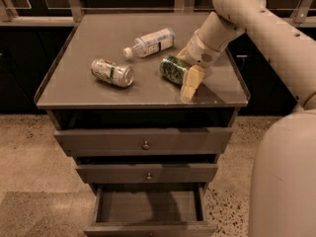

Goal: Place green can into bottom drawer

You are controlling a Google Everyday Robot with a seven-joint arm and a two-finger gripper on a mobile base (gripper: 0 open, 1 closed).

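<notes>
The green can (173,69) lies on its side on the cabinet top (98,38), right of centre. My gripper (184,74) is at the can's right end, open. One cream finger (190,84) reaches down in front of the can and the other shows just behind it, so the can's end sits between them. The bottom drawer (148,228) is pulled open below, and its inside shows bare.
A pale silver-white can (112,72) lies on its side at the left of the top. A clear plastic bottle (149,42) lies behind the green can. Two shallower drawers with round knobs (145,144) are shut. My arm (276,28) comes in from the right.
</notes>
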